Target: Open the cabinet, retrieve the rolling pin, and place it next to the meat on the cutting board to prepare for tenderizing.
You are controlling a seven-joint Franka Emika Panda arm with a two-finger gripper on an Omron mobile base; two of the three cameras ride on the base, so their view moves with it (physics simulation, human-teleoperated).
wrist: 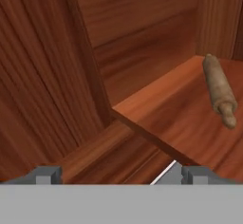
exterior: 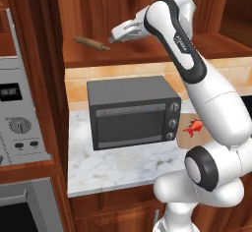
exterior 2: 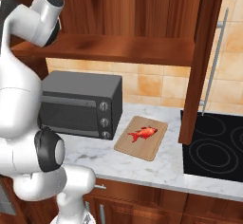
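Hand view: one rolling pin (wrist: 219, 90), one shelf (wrist: 175, 118).

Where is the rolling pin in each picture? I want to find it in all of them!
Left base view: the rolling pin lies on the cabinet shelf, upper left, above the toaster oven.
Right base view: I can't find it; the robot's arm covers that end of the shelf.
Hand view: it lies at the upper right, on the shelf, apart from the open hand.
Shared landmark: the reddish wood cabinet shelf.

Glossy reddish wood cabinet (exterior: 147, 54), matt wooden rolling pin (exterior: 91, 43), veined marble countertop (exterior: 118, 167)
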